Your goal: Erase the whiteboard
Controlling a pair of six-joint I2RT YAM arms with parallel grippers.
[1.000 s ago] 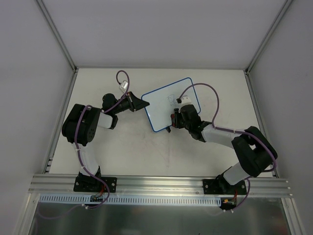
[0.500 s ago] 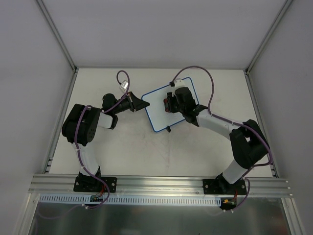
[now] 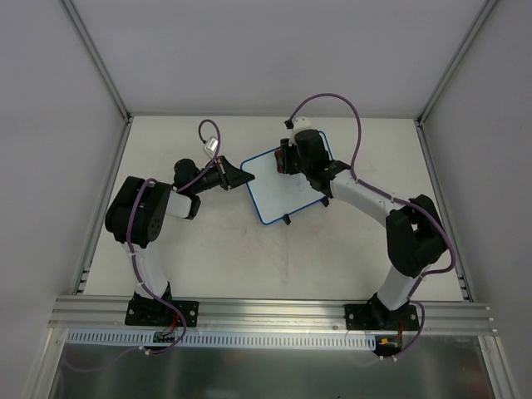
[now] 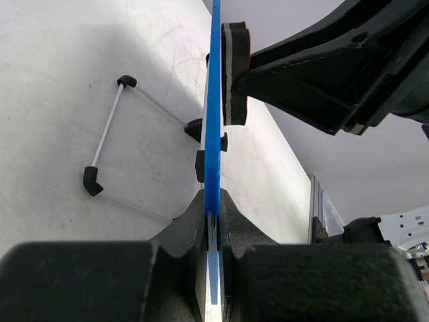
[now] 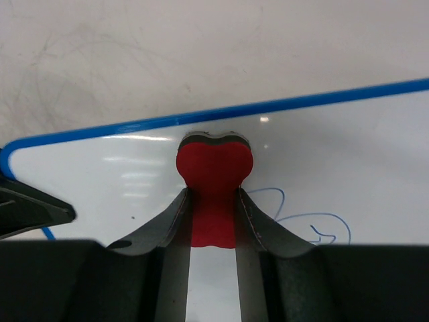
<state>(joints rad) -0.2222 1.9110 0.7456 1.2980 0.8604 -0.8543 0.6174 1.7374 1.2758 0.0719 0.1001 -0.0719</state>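
- My right claw (image 5: 213,201) is closed on the waist of the red eraser (image 5: 213,164), both fingers clamped against its sides. The rounded head sticks out past the tips, so the dark felt under it can do the rubbing rather than the fingers.
- From the left wrist view, the felt sits against the board face right by the frame. I judge it touching or very nearly so, though I cannot see the contact line itself.
- The eraser head lies close to the far blue rim of the whiteboard (image 3: 270,189), towards its far left corner.
- My left claw (image 4: 212,221) is shut on the board's left edge, with the blue frame pinched between the fingers. I hold it there as an anchor, so that the board does not skate across the table (image 3: 208,249) when the right arm pushes.
- The board lies in the middle of the table between the two arms, skewed, with a small black foot (image 3: 285,220) showing at its near edge.
- Its surface is mostly clean white with some glare. Thin blue scribbles (image 5: 305,221) remain just nearward of the eraser, beside the right finger, so I judge the wiping unfinished.
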